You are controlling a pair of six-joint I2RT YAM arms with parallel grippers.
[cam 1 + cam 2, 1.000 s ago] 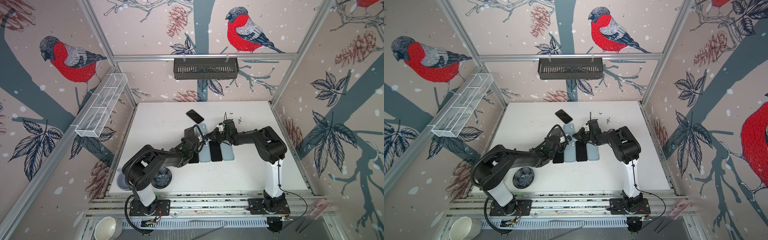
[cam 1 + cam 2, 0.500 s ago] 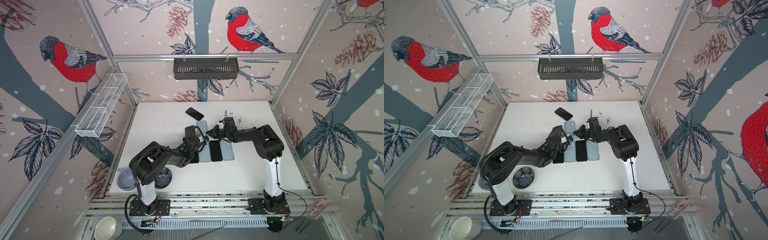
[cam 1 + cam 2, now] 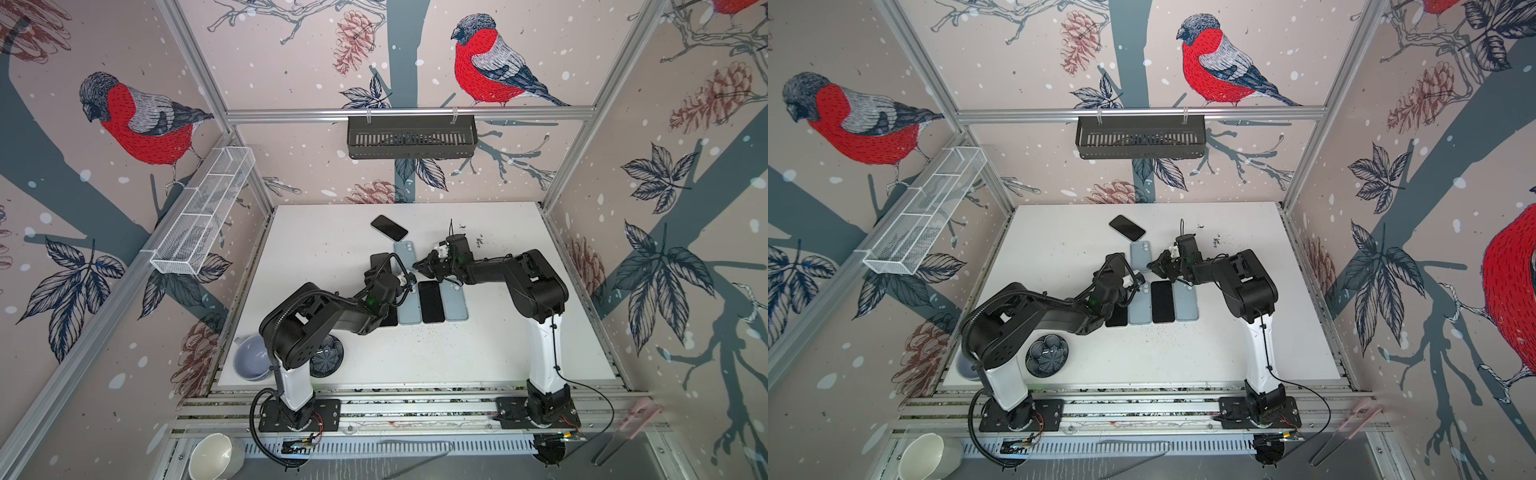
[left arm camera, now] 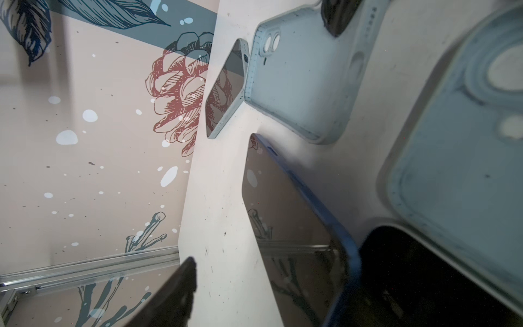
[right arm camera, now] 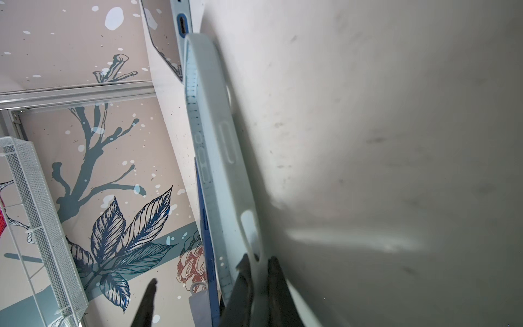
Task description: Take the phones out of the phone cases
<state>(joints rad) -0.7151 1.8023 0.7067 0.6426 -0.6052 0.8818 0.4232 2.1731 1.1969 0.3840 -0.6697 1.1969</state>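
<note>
The pale blue phone case point(image 3: 404, 252) point(image 4: 300, 85) lies open side up on the white table point(image 3: 332, 249), behind the middle. My right gripper point(image 3: 420, 266) point(image 5: 259, 271) is shut on its rim, one finger on each side of the wall. The phone point(image 4: 285, 226), dark-screened with a blue edge, lies screen-up just left of the case and apart from it. In a top view it point(image 3: 379, 262) is half hidden by my left arm. My left gripper point(image 3: 409, 282) point(image 4: 283, 297) is open, jaws wide on either side of the phone's near end.
A black phone point(image 3: 388, 227) lies behind the case. In front is a row: blue case point(image 3: 409, 309), black phone point(image 3: 431, 301), blue case point(image 3: 456, 301). A grey bowl point(image 3: 249, 357) and dark dish point(image 3: 328, 359) sit front left.
My left gripper has opened and let go of the phone. The left arm has come down slightly. The right gripper stays on the case rim.
</note>
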